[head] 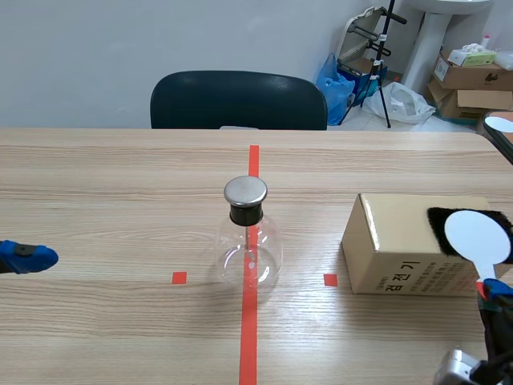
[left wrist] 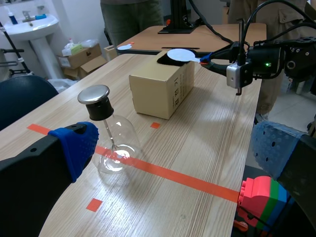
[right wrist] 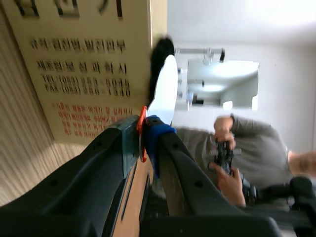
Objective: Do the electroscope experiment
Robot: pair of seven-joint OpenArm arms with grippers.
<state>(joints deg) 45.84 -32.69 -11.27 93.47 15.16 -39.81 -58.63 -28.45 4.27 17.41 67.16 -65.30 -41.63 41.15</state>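
Electroscope flask [head: 248, 241]: upright on the red tape line, mid-table.
Left gripper [left wrist: 177, 148]: fingers spread wide, empty, well left of the flask.
Right gripper [right wrist: 143, 133]: clamped on the white disc paddle [head: 478, 235], held over the black cloth [head: 439, 226] atop the cardboard box [head: 401, 257], right.

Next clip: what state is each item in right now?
electroscope flask: upright on the tape line, capped, untouched.
white paddle: gripped by its handle, disc over the black pad.
black pad: lying on the cardboard box.
cardboard box: closed.
right gripper: shut on white paddle.
left gripper: open, empty.
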